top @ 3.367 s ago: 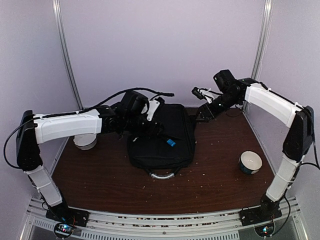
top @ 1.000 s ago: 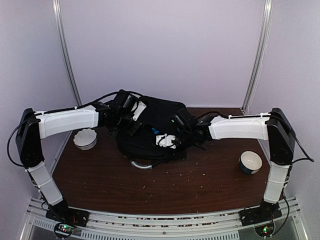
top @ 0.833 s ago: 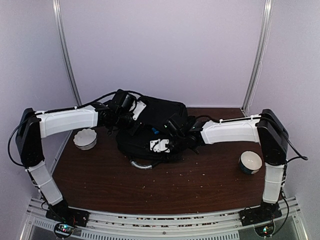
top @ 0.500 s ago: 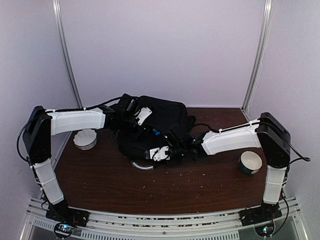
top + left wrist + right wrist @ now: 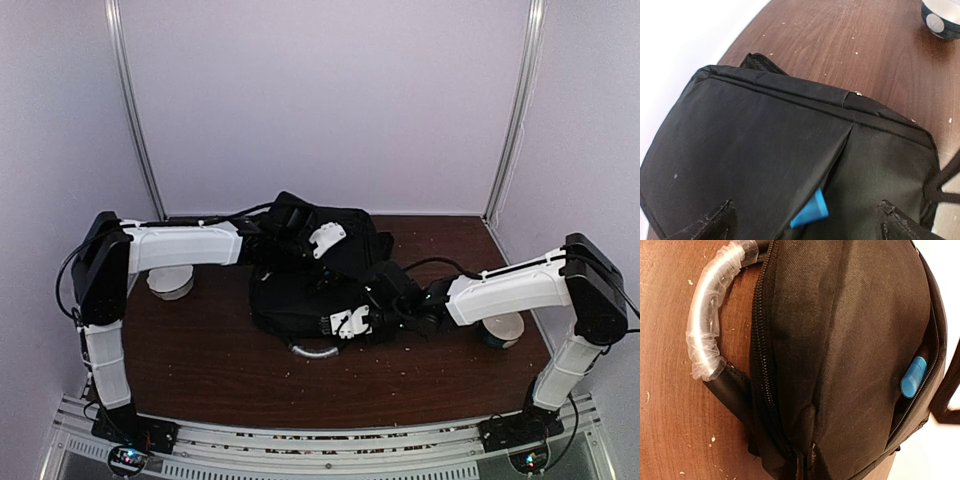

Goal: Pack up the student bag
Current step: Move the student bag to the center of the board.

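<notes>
Top external view is showing the black bag (image 5: 320,275) lying on the brown table (image 5: 200,350), under both my arms. My left claw (image 5: 807,225) is hovering wide open over it. My right claw (image 5: 340,322) is sitting fully closed at the zipper edge near the grey handle (image 5: 707,335). Whether it is pinching something, I cannot tell.

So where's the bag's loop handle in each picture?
Top: handle lower centre, at the bag's near edge.
Left wrist: not in view.
Right wrist: upper left.
Shared: the black bag; both wrist views also show the blue item poking out of it.
</notes>
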`<state>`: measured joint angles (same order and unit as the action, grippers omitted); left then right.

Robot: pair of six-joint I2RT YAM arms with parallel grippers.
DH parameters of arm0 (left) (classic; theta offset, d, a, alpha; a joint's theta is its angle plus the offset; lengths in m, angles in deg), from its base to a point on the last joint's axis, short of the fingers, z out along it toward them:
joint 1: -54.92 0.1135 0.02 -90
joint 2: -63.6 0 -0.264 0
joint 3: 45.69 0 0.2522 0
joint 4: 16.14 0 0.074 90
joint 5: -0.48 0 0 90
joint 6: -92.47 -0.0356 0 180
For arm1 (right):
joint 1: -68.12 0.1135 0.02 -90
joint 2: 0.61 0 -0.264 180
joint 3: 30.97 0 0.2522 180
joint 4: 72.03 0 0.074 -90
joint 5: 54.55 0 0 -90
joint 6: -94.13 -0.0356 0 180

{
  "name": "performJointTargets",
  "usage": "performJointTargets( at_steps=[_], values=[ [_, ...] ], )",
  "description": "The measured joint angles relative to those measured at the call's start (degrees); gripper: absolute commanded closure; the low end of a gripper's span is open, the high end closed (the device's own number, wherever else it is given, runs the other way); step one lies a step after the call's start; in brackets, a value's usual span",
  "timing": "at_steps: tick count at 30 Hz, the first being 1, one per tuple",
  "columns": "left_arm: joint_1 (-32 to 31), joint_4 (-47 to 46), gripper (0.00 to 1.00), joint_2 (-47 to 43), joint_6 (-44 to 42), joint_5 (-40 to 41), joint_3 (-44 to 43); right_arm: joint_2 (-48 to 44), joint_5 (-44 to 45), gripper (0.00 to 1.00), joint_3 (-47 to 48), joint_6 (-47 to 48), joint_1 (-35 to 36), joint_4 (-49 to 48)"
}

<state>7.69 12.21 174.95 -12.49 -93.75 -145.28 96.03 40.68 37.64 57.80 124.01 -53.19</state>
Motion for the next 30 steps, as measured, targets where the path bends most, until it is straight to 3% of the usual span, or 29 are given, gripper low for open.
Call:
performJointTargets(
  at_steps=[9,18,30],
  values=[
    [-1.36,0.59,0.04,9.49,-2.51,9.53,-7.5,-1.31,0.85,1.0,-1.05,-0.42,0.48,-0.44],
    [-1.51,-0.42,0.04,10.84,-5.29,22.49,-8.79,-5.33,2.25,1.0,-4.66,-0.02,0.68,-0.87],
    [-2.25,-1.53,0.02,9.86,-0.46,23.69,-8.35,-11.65,4.09,1.0,-11.76,2.08,-0.42,-0.87]
  ],
)
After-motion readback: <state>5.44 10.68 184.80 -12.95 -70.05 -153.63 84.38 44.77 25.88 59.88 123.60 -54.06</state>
